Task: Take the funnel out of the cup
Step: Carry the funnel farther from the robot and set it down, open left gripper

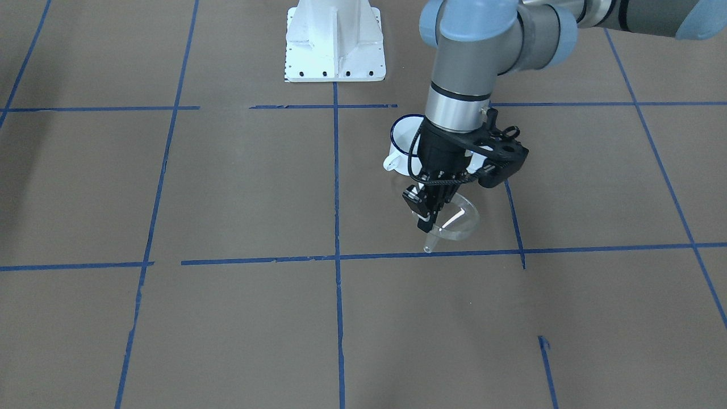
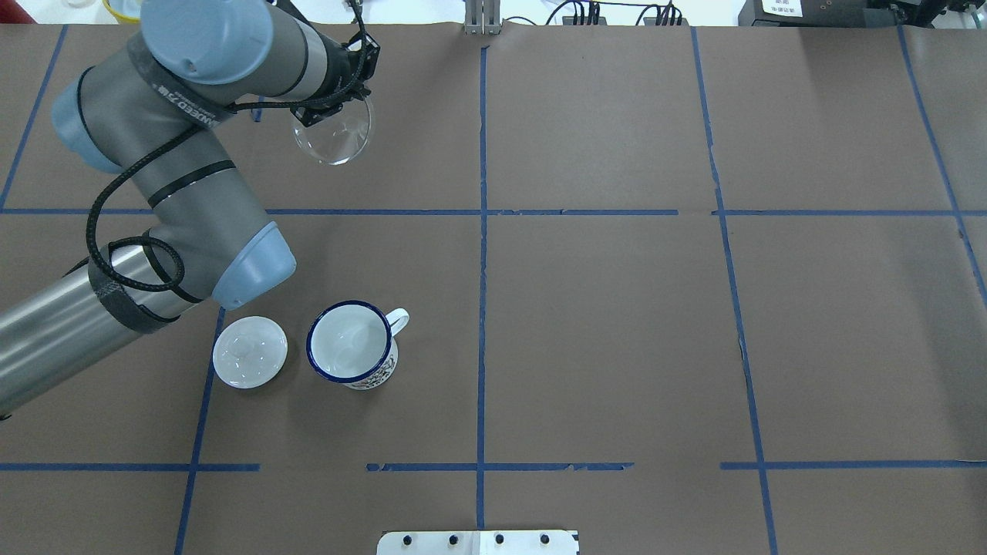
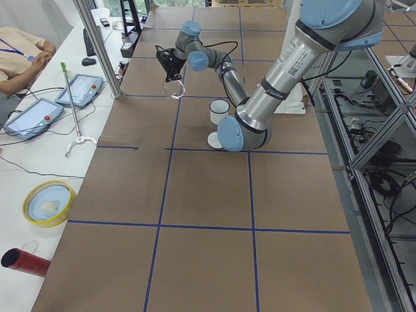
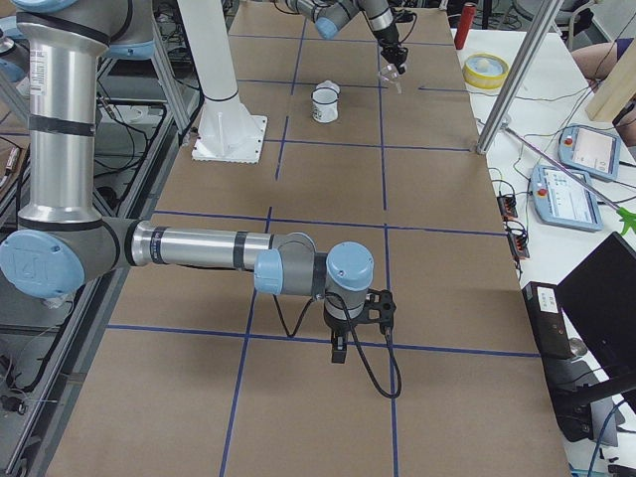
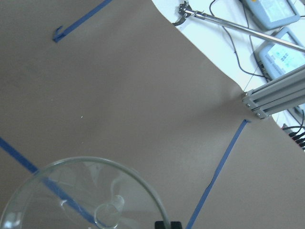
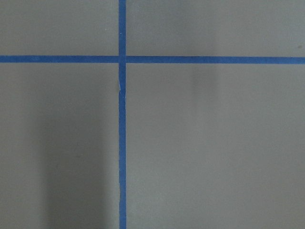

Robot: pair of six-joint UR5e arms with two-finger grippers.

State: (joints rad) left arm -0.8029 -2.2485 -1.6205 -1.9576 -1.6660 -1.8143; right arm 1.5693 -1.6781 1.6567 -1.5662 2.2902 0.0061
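Note:
The clear funnel is out of the cup and hangs tilted in my left gripper, which is shut on its rim. In the overhead view the funnel is at the far left of the table, well beyond the cup. The cup is a white mug with a dark blue rim; it stands upright and empty, partly hidden behind the wrist in the front view. The left wrist view shows the funnel from above. My right gripper shows only in the right side view, low over the table; it is open and empty.
A white domed lid lies just left of the cup. The robot base plate is at the near edge. Operator pendants and an aluminium post stand past the table's far edge.

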